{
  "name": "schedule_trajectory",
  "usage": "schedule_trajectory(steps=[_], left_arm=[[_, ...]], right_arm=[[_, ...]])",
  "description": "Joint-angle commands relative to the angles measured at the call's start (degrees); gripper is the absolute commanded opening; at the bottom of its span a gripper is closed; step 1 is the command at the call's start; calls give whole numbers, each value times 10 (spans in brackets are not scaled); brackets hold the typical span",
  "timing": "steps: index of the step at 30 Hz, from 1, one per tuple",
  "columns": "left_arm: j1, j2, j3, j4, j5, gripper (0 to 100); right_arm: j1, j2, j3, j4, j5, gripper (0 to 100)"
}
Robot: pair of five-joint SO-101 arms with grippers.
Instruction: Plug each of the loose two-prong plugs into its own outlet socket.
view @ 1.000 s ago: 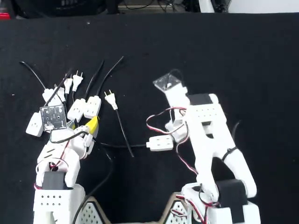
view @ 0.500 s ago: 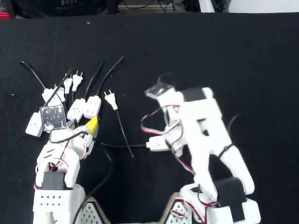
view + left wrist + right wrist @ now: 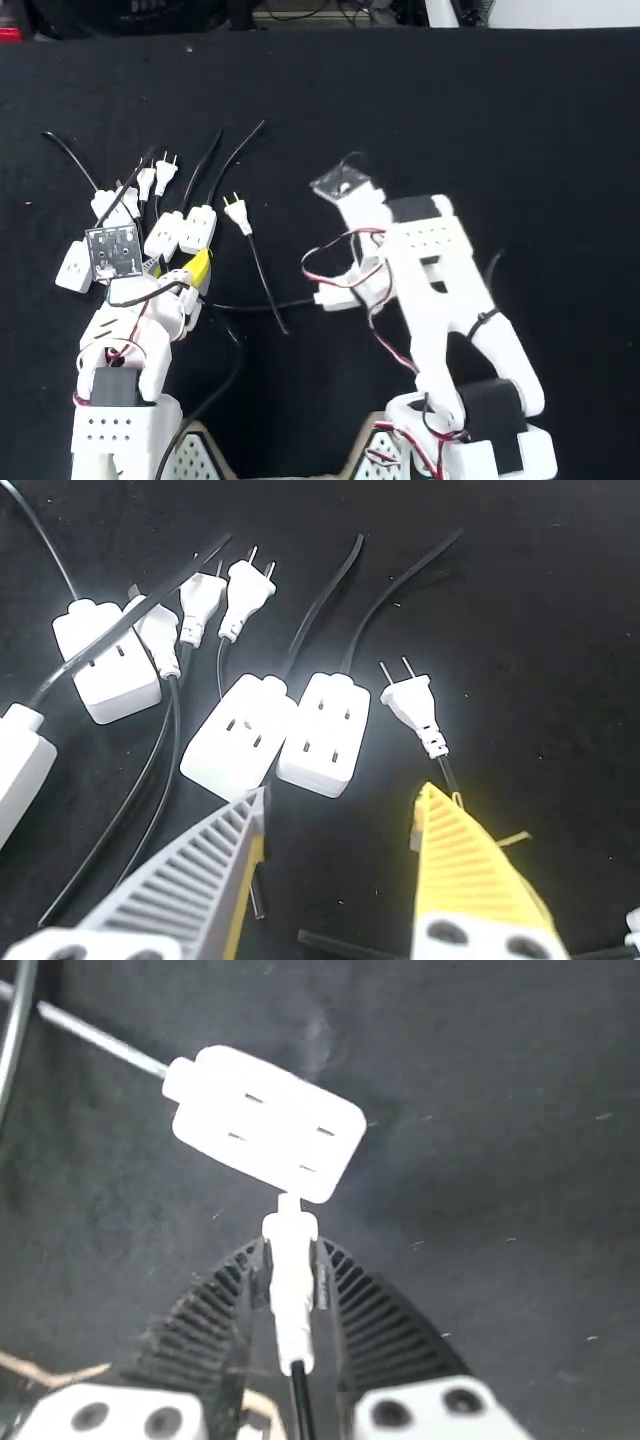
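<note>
Right pincer (image 3: pixel 291 1252) further left, plug (image 3: pixel 290 1285) inside

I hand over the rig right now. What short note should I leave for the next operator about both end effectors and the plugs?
Right end effector: shut on a white plug, whose nose meets the end of a socket block; whether it is fully seated I cannot tell.
Left end effector: open, empty, just short of two socket blocks lying side by side, one loose plug beside them.
Farther off: three more loose plugs and two more socket blocks.
Done: at most one pair. Left: confirm that pair, then plug in the four loose plugs.
</note>
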State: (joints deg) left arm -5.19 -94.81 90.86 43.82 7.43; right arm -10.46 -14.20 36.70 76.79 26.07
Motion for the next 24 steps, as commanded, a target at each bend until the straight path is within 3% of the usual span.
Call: schedule_trajectory(steps=[1, 4, 10, 20, 24], left_arm=[[-7, -4, -4, -10, 5, 245], [-7, -4, -4, -9, 5, 245], [-7, -4, -4, -9, 5, 245], [-7, -4, -4, -9, 5, 245], [-7, -4, -4, -9, 5, 245]], right_arm=[[25, 0, -35, -29, -1, 10], [25, -1, -44, -18, -1, 10], [31, 0, -152, 112, -1, 10], [16, 152, -232, 120, -110, 10], [0, 185, -275, 147, -120, 10]])
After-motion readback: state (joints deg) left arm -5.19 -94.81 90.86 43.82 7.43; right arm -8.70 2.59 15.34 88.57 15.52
